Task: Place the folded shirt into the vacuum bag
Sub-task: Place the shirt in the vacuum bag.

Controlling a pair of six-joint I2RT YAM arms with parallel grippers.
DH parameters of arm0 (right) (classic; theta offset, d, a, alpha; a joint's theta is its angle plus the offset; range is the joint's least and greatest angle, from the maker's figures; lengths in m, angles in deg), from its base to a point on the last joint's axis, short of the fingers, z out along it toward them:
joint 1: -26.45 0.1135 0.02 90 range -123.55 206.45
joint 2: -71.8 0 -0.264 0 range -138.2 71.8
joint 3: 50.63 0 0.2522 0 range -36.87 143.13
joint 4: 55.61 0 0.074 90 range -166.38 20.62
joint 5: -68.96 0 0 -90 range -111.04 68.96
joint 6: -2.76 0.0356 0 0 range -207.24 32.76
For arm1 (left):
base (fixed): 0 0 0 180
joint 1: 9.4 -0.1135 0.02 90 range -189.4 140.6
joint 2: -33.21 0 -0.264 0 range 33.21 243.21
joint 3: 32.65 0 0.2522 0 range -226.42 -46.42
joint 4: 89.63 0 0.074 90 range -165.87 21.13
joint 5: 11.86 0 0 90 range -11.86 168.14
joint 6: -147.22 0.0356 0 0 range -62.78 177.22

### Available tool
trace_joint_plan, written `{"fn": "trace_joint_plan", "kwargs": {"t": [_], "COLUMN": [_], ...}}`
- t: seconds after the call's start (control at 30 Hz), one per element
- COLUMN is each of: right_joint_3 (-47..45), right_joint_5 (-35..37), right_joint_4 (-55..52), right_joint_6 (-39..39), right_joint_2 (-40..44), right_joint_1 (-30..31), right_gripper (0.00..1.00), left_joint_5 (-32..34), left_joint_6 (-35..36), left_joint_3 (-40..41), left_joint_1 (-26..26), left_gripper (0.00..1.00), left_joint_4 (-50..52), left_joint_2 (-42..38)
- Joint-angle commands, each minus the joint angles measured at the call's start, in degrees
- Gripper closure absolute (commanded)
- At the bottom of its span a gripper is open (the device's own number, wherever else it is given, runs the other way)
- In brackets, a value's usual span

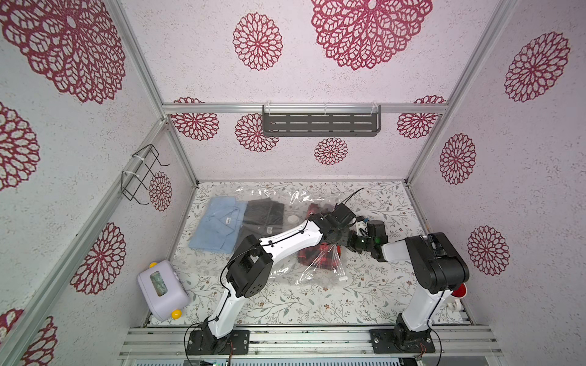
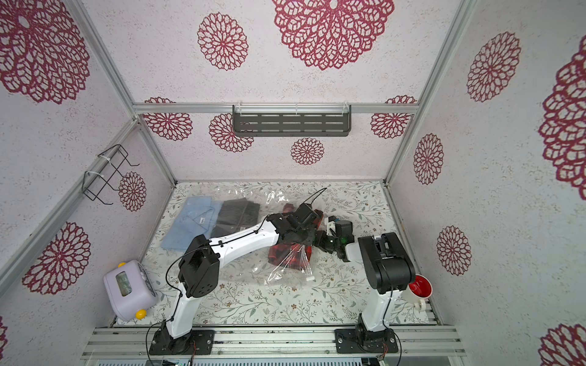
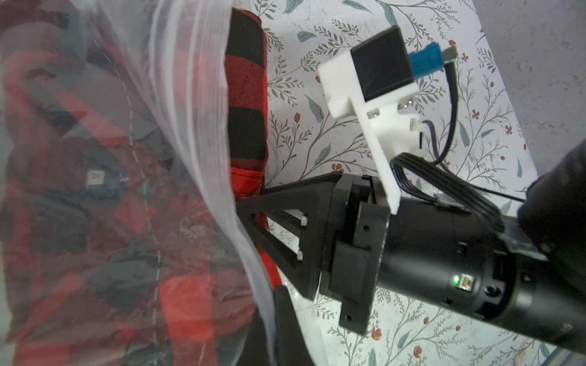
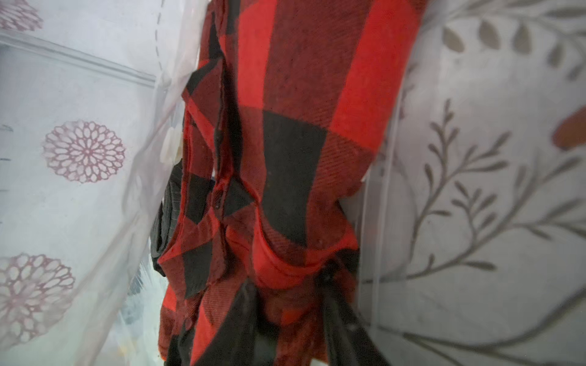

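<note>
Folded shirt [image 1: 314, 258], red-and-black check, lay mid-worktop, most of it already under the clear film of the vacuum bag [image 1: 320, 275]. In the left wrist view one rolled edge lay outside the bag's mouth, so the job looked well along: that edge needed pushing in and both arms withdrawing. The left claw [image 3: 272, 336] was closed tight, apparently on the bag's gathered upper lip, holding the mouth up. The right claw [image 3: 245, 215] reached into that mouth; its wrist view showed shirt cloth between partly parted jaws, but whether they pinched it could not be told. The worktop [image 1: 317, 307] wore a pale cover printed with leaves and small flowers. A light blue shirt [image 1: 215, 221] and a dark folded garment [image 1: 263, 214] lay at the bag's left end, a lilac box [image 1: 163, 290] near the left arm's base, a red cup [image 1: 460, 291] by the right's. Pale walls carried crimson rosettes, a grey shelf [image 1: 320, 123] and a wire rack [image 1: 142, 174].
</note>
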Motion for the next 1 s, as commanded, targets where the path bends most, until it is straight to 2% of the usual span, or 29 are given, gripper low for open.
{"fn": "trace_joint_plan", "kwargs": {"t": [0.0,0.13,0.23,0.57,0.7,0.87,0.9,0.97], "right_joint_3": [2.6,5.7,7.5,13.0,10.5,9.8,10.0,11.3], "right_joint_5": [0.6,0.8,1.1,-0.5,0.3,-0.5,-0.6,-1.3], "right_joint_4": [1.0,1.0,1.8,4.3,5.0,5.2,5.3,5.7], "right_joint_6": [-0.4,-0.2,1.3,3.3,2.8,2.1,2.2,2.8], "right_joint_2": [-1.0,-2.0,-3.3,-9.8,-7.7,-7.2,-7.4,-8.6], "right_joint_1": [2.4,4.8,6.0,8.7,7.9,6.5,6.4,6.5], "right_gripper": [0.81,0.93,0.95,0.94,0.92,0.80,0.80,0.85], "left_joint_5": [-0.6,-0.7,-0.7,-0.7,0.3,0.3,0.3,0.2], "left_joint_6": [0.8,1.0,1.1,1.3,1.6,1.9,2.0,2.0], "left_joint_3": [-0.2,-0.8,-0.8,-1.1,-0.5,-0.5,-0.6,-0.7], "left_joint_1": [0.9,1.0,1.1,1.1,1.1,1.1,1.1,1.1], "left_gripper": [1.00,1.00,1.00,1.00,1.00,1.00,1.00,1.00], "left_joint_4": [-2.1,-2.0,-2.1,-2.0,-1.8,-1.9,-1.9,-2.1], "left_joint_2": [-2.2,-2.1,-2.1,-2.3,-3.0,-3.2,-3.2,-3.2]}}
